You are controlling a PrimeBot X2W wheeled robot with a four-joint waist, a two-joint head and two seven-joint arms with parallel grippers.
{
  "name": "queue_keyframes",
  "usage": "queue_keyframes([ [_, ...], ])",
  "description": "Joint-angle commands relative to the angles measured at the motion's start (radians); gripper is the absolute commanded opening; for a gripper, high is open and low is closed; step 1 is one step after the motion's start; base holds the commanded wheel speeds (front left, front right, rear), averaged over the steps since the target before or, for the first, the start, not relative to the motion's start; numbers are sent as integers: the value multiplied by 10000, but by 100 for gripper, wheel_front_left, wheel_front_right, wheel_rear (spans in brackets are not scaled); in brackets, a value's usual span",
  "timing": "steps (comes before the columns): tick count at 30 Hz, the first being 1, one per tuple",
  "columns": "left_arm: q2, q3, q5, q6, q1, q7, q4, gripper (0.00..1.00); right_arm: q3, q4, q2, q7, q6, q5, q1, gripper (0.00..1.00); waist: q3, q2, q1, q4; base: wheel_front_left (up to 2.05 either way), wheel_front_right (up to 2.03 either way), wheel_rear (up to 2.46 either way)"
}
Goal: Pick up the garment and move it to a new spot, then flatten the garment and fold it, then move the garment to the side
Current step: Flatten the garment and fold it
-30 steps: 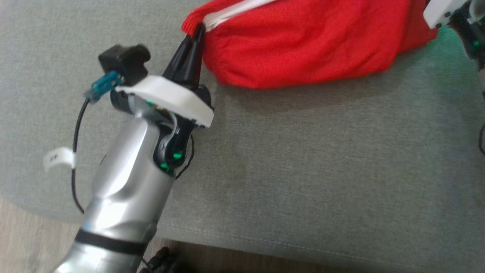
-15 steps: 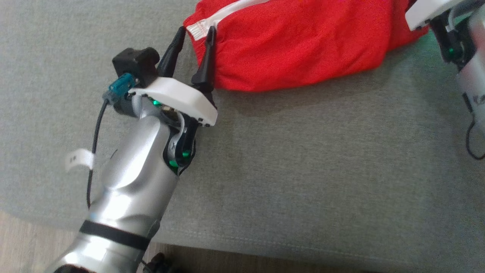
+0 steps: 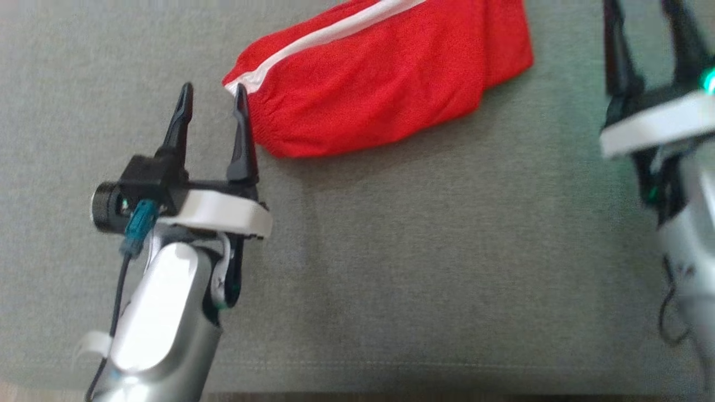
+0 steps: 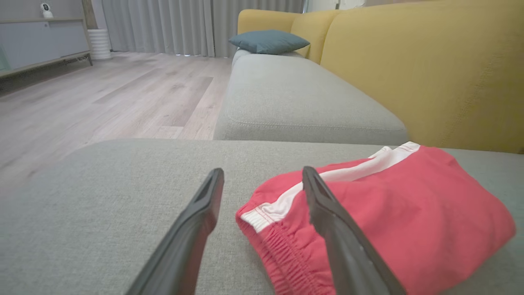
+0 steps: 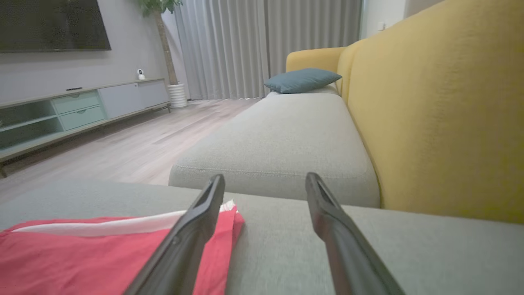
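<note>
Red garment (image 3: 380,95), one, lies between left hand (image 3: 213,89) and right hand (image 5: 265,178).

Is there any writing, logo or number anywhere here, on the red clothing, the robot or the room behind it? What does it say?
No text can be read in these pictures.
White tag on the cable of the left arm: too blurred to read.
Small dark marks on the right forearm: too blurred to read.
Red garment: a white stripe, no lettering visible.
</note>
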Motion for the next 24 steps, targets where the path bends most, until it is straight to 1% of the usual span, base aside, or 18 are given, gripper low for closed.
queue_keyframes([
  [1,290,428,153,53,-50,-53,-432,100,-86,-479,120,-58,37,-160,388,100,-344,0,0,-304,0,0,0],
  [7,425,448,435,29,474,-54,-629,100,-1016,-1786,802,418,37,-808,2186,100,-799,0,0,-662,0,0,0],
  [14,447,397,572,113,1027,-54,-616,100,-1694,-3287,1467,1241,37,-1378,3910,100,-1119,0,0,-834,0,0,0],
  [24,428,474,645,212,1283,-54,-595,100,-2232,-4550,1956,1940,37,-1705,4981,100,-1126,0,0,-892,0,0,0],
])
